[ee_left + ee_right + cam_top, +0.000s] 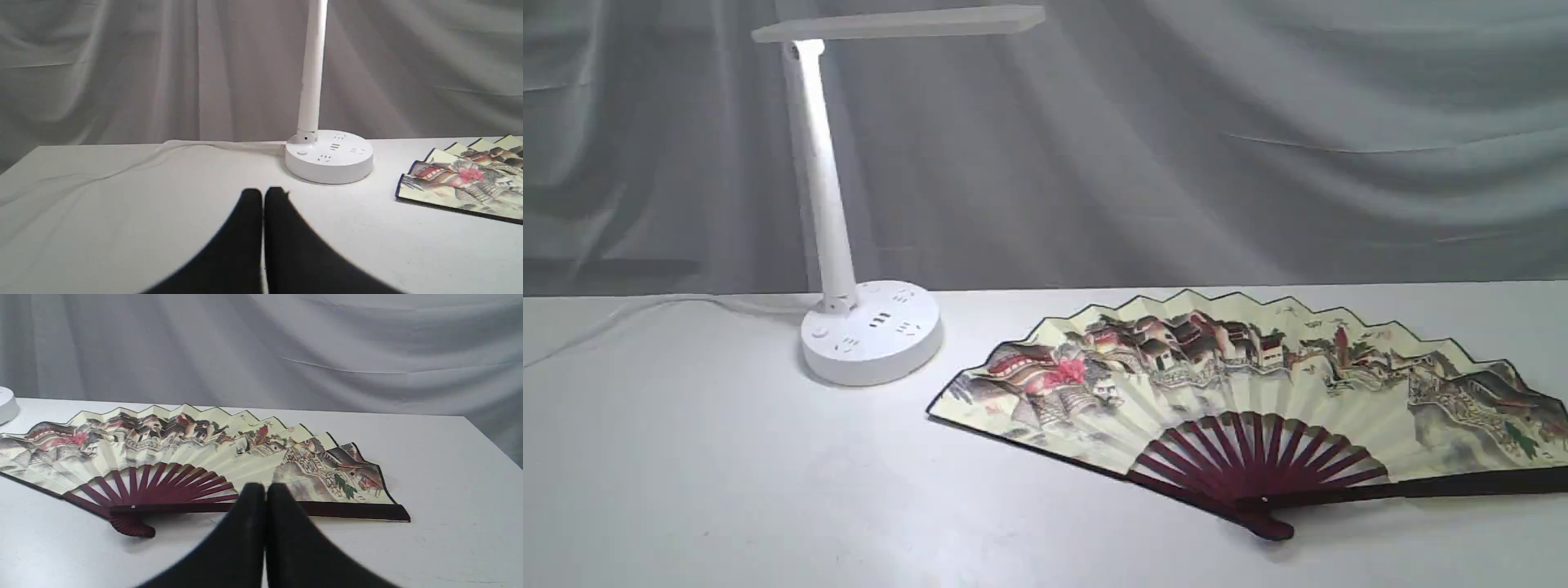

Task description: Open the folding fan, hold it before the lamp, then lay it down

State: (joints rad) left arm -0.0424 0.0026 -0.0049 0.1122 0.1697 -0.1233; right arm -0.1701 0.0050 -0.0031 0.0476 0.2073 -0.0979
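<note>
The lamp (821,180) is set toward the back edge of the bench (686,457), left of centre. The left gripper (263,196) is held closed and empty in front of the lamp's base. The folding fan (1258,384) is laid flat, fully spread, right of centre. The right gripper (266,492), likewise closed on nothing, is poised near the fan's front rib. If it were swept low, the paper leaf could be creased or the fan dragged.

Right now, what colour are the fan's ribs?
Dark maroon. Ribs of the folding fan show best in the right wrist view.
</note>
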